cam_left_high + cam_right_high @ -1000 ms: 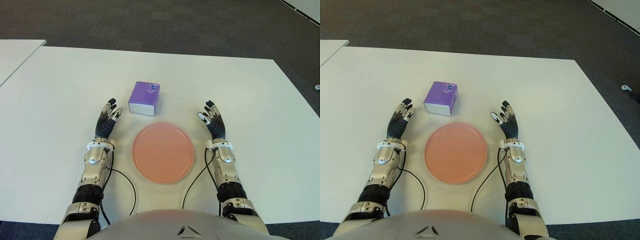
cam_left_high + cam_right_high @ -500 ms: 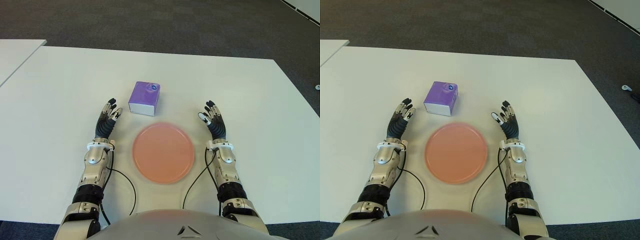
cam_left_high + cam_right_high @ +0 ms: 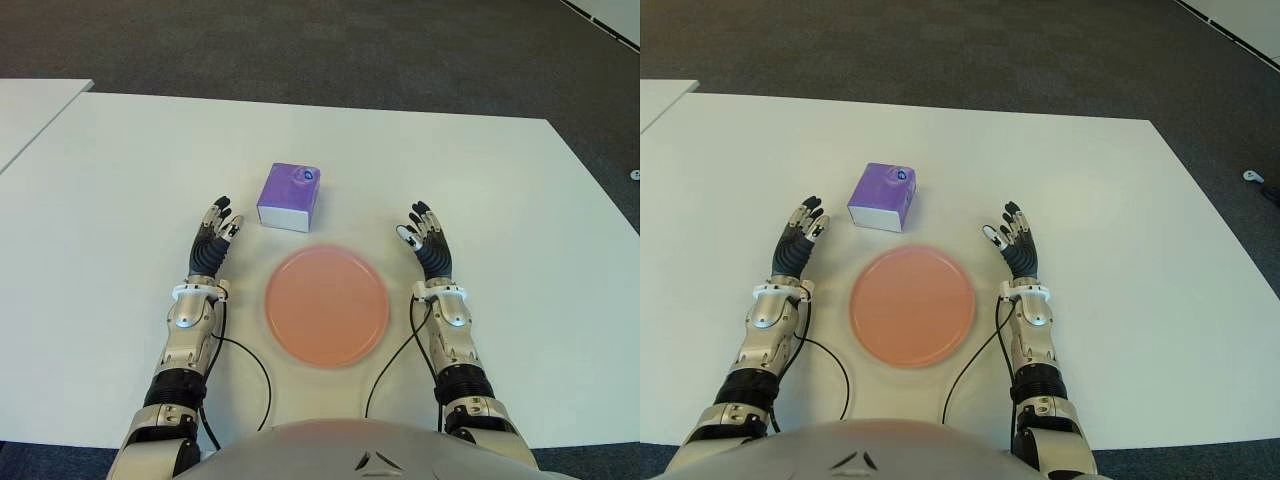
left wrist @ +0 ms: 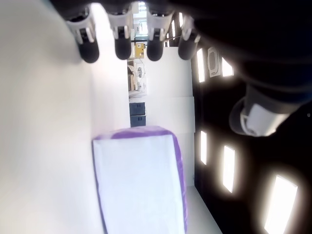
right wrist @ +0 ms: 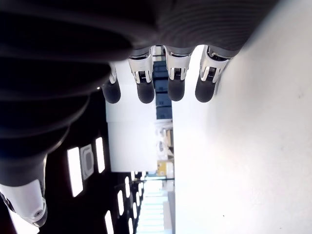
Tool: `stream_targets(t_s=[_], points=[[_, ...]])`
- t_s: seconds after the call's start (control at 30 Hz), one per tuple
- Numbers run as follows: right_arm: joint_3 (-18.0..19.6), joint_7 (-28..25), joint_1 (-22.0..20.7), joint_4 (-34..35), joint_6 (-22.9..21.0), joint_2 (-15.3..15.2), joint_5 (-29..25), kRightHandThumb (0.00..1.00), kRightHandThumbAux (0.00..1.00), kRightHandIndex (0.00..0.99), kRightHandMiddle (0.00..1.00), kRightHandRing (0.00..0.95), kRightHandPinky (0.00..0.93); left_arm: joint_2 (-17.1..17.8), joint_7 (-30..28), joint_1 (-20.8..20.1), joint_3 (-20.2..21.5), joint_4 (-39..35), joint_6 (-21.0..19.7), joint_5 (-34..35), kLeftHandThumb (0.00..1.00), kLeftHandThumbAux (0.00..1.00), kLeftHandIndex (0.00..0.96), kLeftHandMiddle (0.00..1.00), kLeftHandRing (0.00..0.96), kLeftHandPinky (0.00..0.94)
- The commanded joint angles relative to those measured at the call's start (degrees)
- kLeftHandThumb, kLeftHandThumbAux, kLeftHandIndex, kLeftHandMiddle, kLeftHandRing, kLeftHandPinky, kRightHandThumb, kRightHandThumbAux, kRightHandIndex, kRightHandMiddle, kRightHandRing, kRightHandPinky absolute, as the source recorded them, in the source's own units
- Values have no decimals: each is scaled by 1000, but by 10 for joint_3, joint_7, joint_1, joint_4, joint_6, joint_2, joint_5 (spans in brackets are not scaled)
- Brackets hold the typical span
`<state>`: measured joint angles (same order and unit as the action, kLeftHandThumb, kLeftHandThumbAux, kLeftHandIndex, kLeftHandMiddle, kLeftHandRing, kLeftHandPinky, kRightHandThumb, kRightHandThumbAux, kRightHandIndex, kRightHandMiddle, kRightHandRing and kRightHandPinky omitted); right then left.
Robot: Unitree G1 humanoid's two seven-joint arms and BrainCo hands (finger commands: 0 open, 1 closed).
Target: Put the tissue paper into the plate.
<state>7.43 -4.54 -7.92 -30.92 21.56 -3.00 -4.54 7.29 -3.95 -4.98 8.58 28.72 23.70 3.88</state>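
Looking down from the head camera: purple tissue paper box (image 3: 289, 197) sits on the white table (image 3: 110, 180), just beyond the far rim of the orange plate (image 3: 327, 306) and slightly to its left, apart from it. Left hand (image 3: 213, 240) shows left of the plate, near the box but not touching it, fingers extended, nothing held. Right hand (image 3: 427, 243) shows right of the plate, fingers likewise straight and empty. Plate has nothing on it.

Left wrist view: fingertips (image 4: 89, 49) stretched out above the table, box (image 4: 139, 180) ahead of them with a clear gap.

Right wrist view: fingers (image 5: 175, 88) extended, only bare table (image 5: 248, 146) beside them.
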Motion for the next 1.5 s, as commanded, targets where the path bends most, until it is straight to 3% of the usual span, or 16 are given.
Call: stream_targets(t_s=[0.03, 0.2, 0.3, 0.47, 0.67, 0.8, 1.07, 1.3, 1.5], points=[[0, 2, 33, -52, -34, 9, -3, 63, 626, 0, 18, 0, 0, 57, -13, -62, 28, 19, -24, 11, 0, 476, 0, 0, 0, 0], [1, 4, 28, -61, -29, 10, -2, 60, 625, 0, 21, 0, 0, 97, 4, -103, 41, 15, -24, -7, 0, 491, 0, 0, 0, 0], [2, 9, 23, -69, -24, 9, 1, 63, 609, 0, 20, 0, 0, 153, 44, -172, 47, 16, -13, -54, 0, 497, 0, 0, 0, 0], [2, 15, 16, -82, -13, 9, 5, 70, 588, 0, 18, 0, 0, 189, 70, -230, 42, 33, 4, -87, 22, 480, 0, 0, 0, 0], [0, 27, 8, -98, 0, 7, 16, 77, 556, 0, 16, 0, 0, 233, 91, -269, 10, 53, 30, -150, 57, 461, 0, 0, 0, 0], [-1, 31, 6, -102, 0, 7, 17, 83, 546, 0, 17, 0, 0, 262, 71, -302, -20, 64, 36, -182, 73, 450, 0, 0, 0, 0], [-1, 35, 3, -105, -3, 8, 16, 90, 537, 0, 18, 0, 0, 263, 76, -365, -78, 108, 47, -235, 134, 428, 0, 0, 0, 0], [-3, 39, 0, -113, 2, 7, 18, 77, 531, 0, 18, 0, 0, 260, 118, -387, -147, 172, 94, -313, 174, 433, 0, 0, 0, 0], [-4, 40, -2, -121, 9, 6, 19, 67, 527, 0, 20, 0, 3, 259, 94, -410, -200, 180, 81, -354, 178, 410, 0, 0, 0, 0]])
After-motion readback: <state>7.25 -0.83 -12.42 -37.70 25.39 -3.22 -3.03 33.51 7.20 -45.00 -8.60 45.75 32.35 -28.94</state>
